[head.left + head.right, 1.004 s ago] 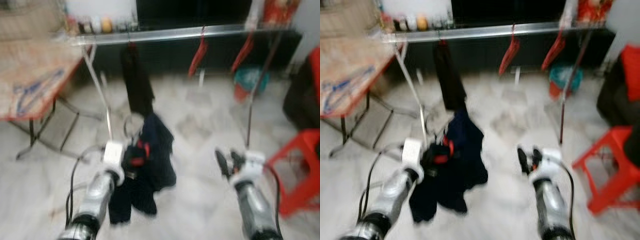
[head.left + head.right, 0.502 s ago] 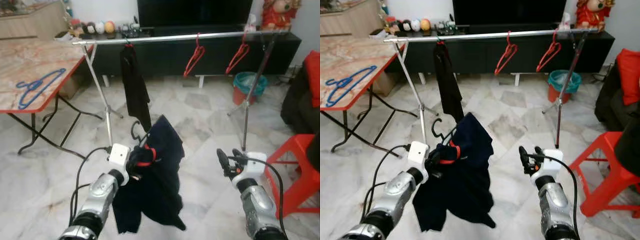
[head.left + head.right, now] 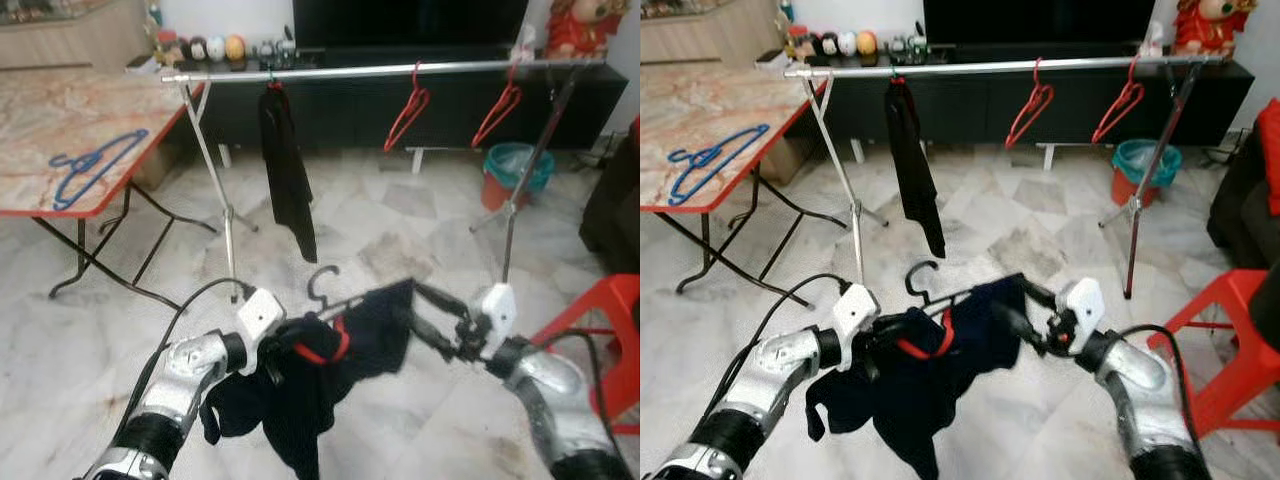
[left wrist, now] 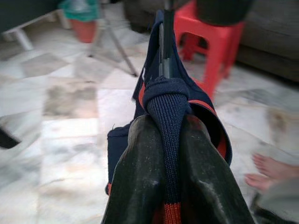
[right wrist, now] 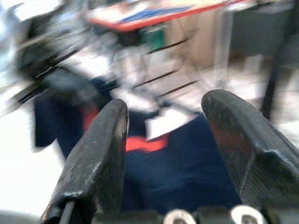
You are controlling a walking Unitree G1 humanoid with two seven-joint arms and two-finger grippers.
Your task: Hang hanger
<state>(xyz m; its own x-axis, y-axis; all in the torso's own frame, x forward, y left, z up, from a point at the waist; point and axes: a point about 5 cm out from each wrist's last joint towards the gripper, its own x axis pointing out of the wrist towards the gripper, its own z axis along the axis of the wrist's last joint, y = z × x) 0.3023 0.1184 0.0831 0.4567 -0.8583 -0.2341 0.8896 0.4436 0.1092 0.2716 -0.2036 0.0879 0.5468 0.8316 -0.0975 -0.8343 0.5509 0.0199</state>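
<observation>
Left end effector (image 3: 283, 350) is pinched on the collar of a dark navy garment (image 3: 320, 385) that sits on a black hanger (image 3: 330, 297); the left wrist view shows both fingers pressed against the knit neck band. The hanger hook (image 3: 921, 277) points up, well below and in front of the rail (image 3: 400, 71). Right end effector (image 3: 1015, 312) has fingers spread, right at the garment's far shoulder, no grip yet.

Risks:
- Grip is on fabric, not the hanger itself, so the garment could slide and the hanger drop to the floor.
- If the right end effector closes on loose cloth only, the hanger could tilt and its hook miss the rail.
- Rail already carries a black garment (image 3: 288, 170) and two red hangers (image 3: 408, 105); the hook could snag these.
</observation>
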